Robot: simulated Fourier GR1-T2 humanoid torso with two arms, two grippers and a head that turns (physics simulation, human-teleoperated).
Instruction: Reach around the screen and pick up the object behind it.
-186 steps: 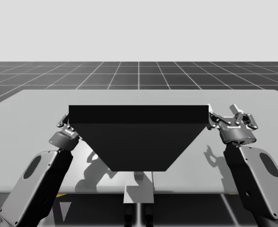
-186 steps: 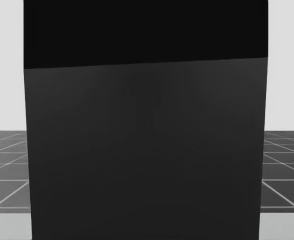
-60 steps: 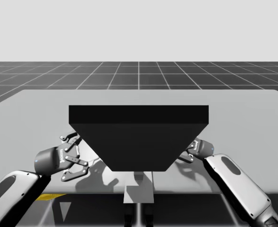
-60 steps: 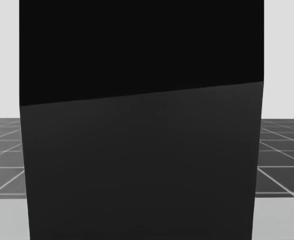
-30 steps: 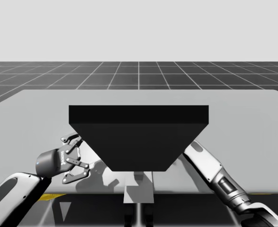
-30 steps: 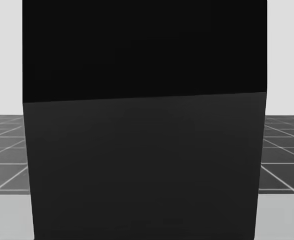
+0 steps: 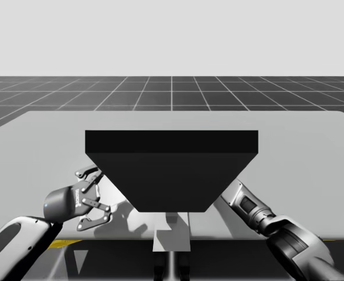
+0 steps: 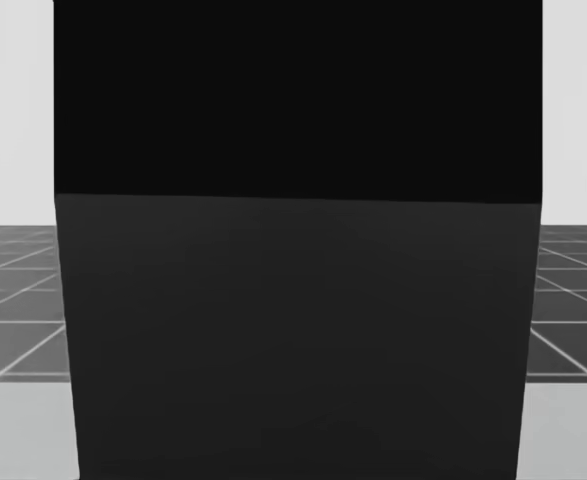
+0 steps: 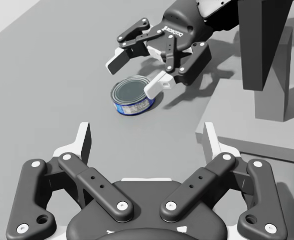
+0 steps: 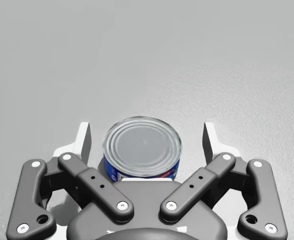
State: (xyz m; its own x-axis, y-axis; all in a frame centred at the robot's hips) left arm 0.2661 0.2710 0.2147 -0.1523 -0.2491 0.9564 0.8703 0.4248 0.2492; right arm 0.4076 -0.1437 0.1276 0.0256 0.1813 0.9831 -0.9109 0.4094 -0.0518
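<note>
**Short round blue can** [image 10: 141,147], grey ribbed lid, upright on the grey table [image 10: 147,50]. It lies between the spread fingers [image 10: 84,140] of my right gripper [image 10: 147,139]. A strip of bare table shows on each side between finger and can wall, so neither finger touches it.

**Left wrist view.** The same can [image 9: 132,96] stands on the table [image 9: 46,75] near the screen [image 9: 264,40], whose dark panel rises just off to one side of it. My right gripper [image 9: 136,74] comes out from beside the screen and reaches over the can with its pincer spread. One white pad [image 9: 157,86] overlaps the can's rim in this view, and the other is raised beyond the can. My left gripper [image 9: 147,142] hangs over bare table, farther from the screen than the can is, its fingers spread wide.

**High view.** The screen [image 7: 172,170] stands mid-table [image 7: 312,134] as a dark block. My left gripper [image 7: 94,198] sits just beside the screen's lower left edge with its jaws apart. My right forearm [image 7: 251,208] passes behind the screen's lower right edge.

**Head view.** The screen [image 8: 298,300] stands directly ahead, with grid floor [image 8: 13,290] showing past either side of it.
</note>
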